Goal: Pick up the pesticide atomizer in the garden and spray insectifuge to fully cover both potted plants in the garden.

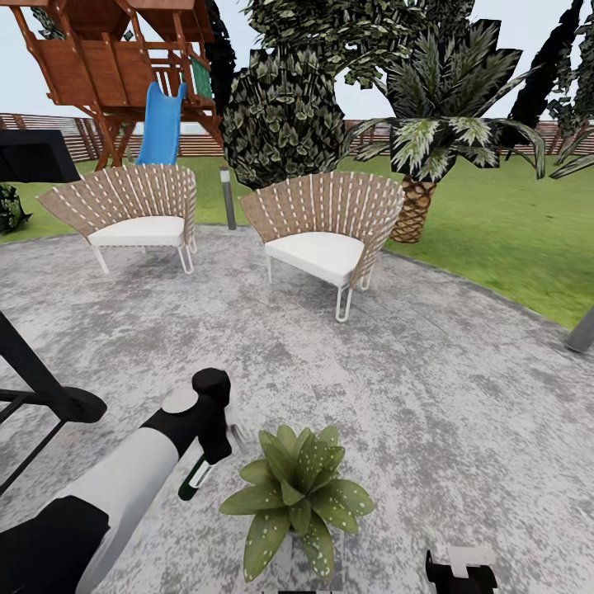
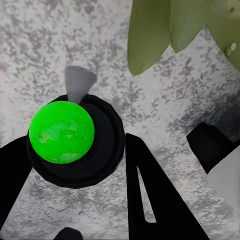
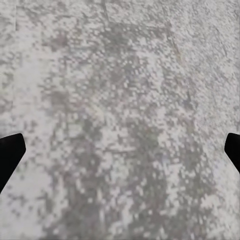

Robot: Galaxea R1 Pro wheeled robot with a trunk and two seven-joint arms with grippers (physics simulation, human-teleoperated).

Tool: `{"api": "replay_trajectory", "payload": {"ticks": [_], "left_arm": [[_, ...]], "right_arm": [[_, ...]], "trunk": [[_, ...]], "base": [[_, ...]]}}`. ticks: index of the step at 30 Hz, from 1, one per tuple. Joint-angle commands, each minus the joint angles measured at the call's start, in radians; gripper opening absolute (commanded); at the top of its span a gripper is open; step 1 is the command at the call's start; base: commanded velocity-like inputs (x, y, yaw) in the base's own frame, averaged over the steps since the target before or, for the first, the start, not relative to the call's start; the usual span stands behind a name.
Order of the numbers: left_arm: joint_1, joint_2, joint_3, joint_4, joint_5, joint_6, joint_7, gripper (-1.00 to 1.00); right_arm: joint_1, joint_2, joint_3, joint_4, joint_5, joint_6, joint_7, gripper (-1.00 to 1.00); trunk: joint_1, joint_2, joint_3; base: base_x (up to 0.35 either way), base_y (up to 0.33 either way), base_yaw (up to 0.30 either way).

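Pesticide atomizer [image 2: 75, 140] pinched in left claw [image 1: 205, 462], held nozzle-sideways over grey paving [image 1: 429, 388], just beside potted plant [image 1: 295, 495] at its 9 o'clock. Right claw [image 3: 120, 150] spread, over bare paving. Risk judged: spray off-aim, partial leaf cover; slip if grip shallow

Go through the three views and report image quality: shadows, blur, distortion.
Head view: even flat light, faint shadows under the chairs, edges bent by a wide lens. Left wrist view: close atomizer and leaves look soft. Right wrist view: paving coarse, pixelated.
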Motion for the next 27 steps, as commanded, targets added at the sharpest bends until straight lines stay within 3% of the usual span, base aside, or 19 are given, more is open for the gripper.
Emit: {"api": "replay_trajectory", "payload": {"ticks": [1,8,27], "left_arm": [[0.001,-0.001,-0.006,0.0,-0.009,0.011,-0.007,-1.0],[0.02,0.013,0.004,0.006,-0.008,0.01,-0.005,-1.0],[0.002,0.004,0.003,-0.004,-0.007,0.015,-0.006,-1.0]], "right_arm": [[-0.001,0.0,0.001,0.001,0.011,0.001,-0.009,1.0],[-0.001,-0.001,0.001,0.001,0.011,0.001,-0.009,1.0],[-0.001,0.0,-0.001,-0.001,0.009,0.001,-0.009,1.0]], "trunk": [[0.0,0.0,-0.001],[0.0,0.0,-0.001],[0.0,0.0,-0.013]], "base": [[0.0,0.0,0.0],[0.0,0.0,0.0],[0.0,0.0,-0.007]]}}
